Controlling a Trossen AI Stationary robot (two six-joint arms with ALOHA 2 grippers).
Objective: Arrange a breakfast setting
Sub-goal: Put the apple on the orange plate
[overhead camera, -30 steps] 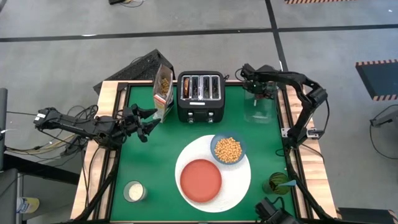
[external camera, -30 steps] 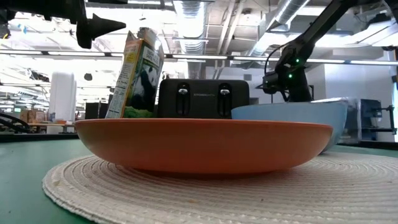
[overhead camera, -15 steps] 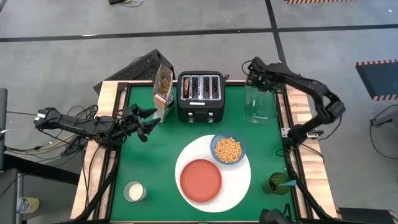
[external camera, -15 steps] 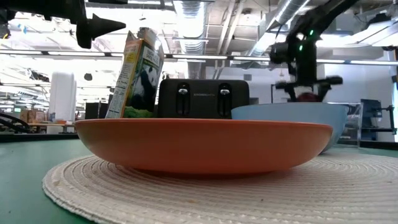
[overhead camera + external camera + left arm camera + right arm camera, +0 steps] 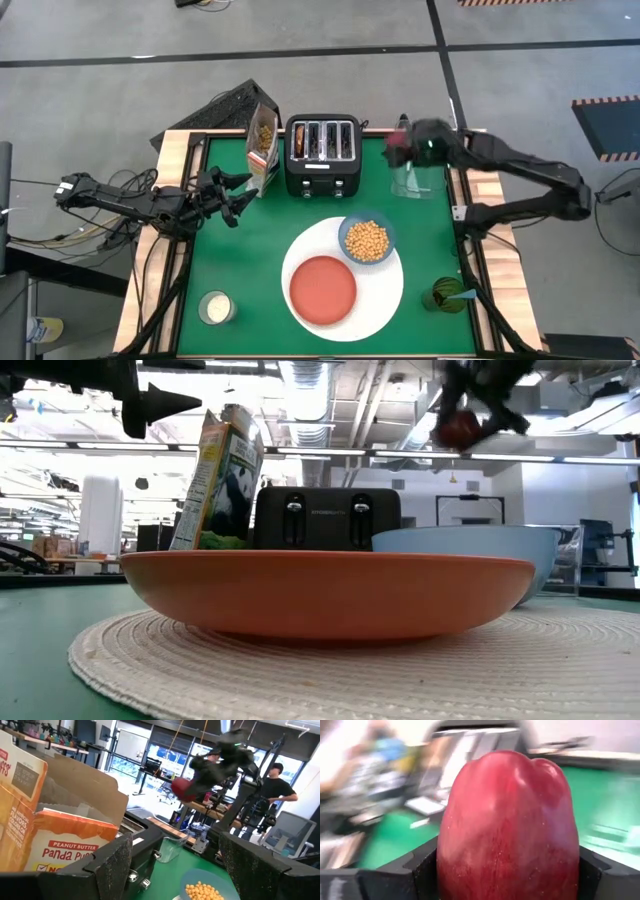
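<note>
The right gripper has risen from the clear plastic container, its fingers clamped on a glossy dark red apple, now held high above that container's rim, beside the black toaster. The small blue bowl of yellow cereal sits below, nearer the front. The left gripper hangs unmoved, fingers apart, beside the cereal box.

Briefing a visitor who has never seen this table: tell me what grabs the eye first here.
The right claw holds a shiny dark red apple-like piece in the air by the clear container at the green table's far right. At the table's centre, a large round white woven placemat carries a smaller red-orange plate and a small blue bowl of yellow cereal. The left claw waits open beside the cereal box.
</note>
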